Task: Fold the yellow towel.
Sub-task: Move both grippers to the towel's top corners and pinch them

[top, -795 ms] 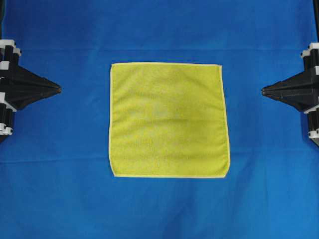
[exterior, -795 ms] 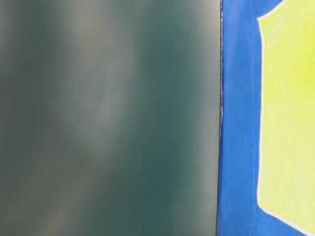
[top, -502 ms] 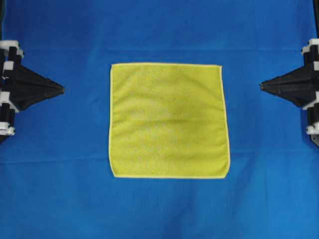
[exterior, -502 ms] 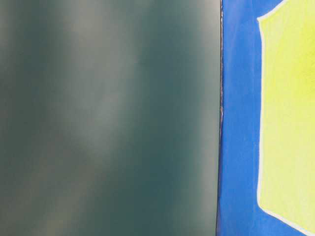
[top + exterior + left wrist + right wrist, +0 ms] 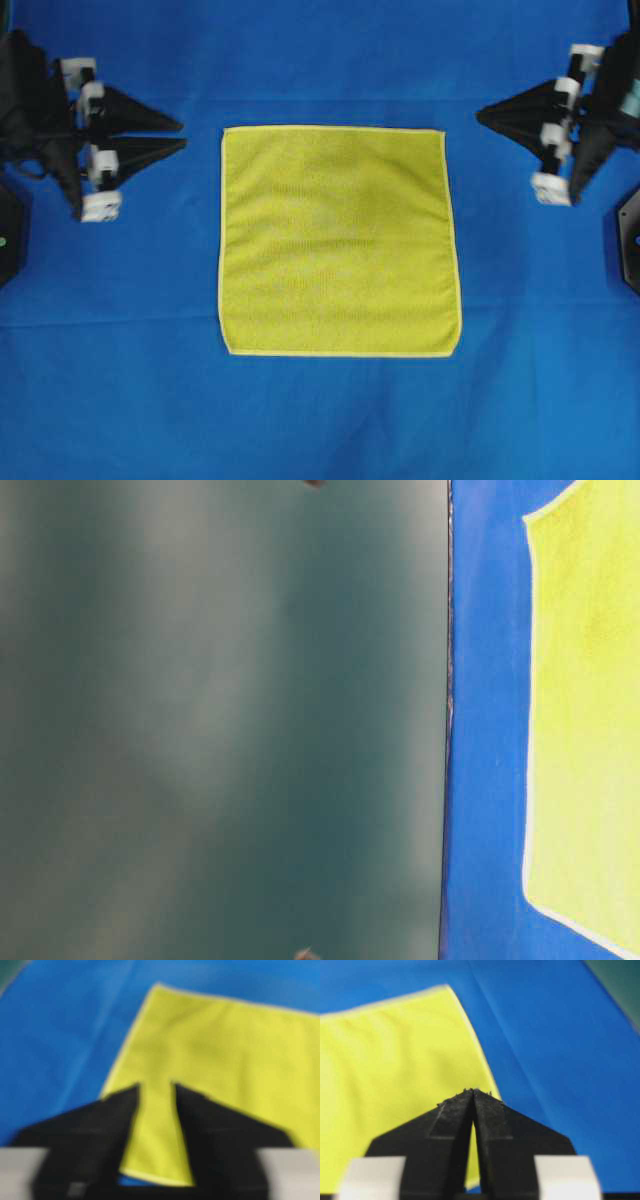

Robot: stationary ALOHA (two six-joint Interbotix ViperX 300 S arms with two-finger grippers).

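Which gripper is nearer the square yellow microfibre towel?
Right, slightly. The left gripper hovers open beside the towel's top-left corner; the right gripper, nearly shut, sits slightly closer to the top-right corner.

The yellow towel [image 5: 339, 240] is fuzzy matt cloth lying on a smooth, matt blue cloth [image 5: 330, 420].

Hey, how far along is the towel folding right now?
No fold is done: the yellow towel lies flat and square on the blue cloth. In hand: the left gripper, jaws parted, and the right gripper, jaws together at the tips, flank its far corners, touching nothing. Grasping and folding remain.
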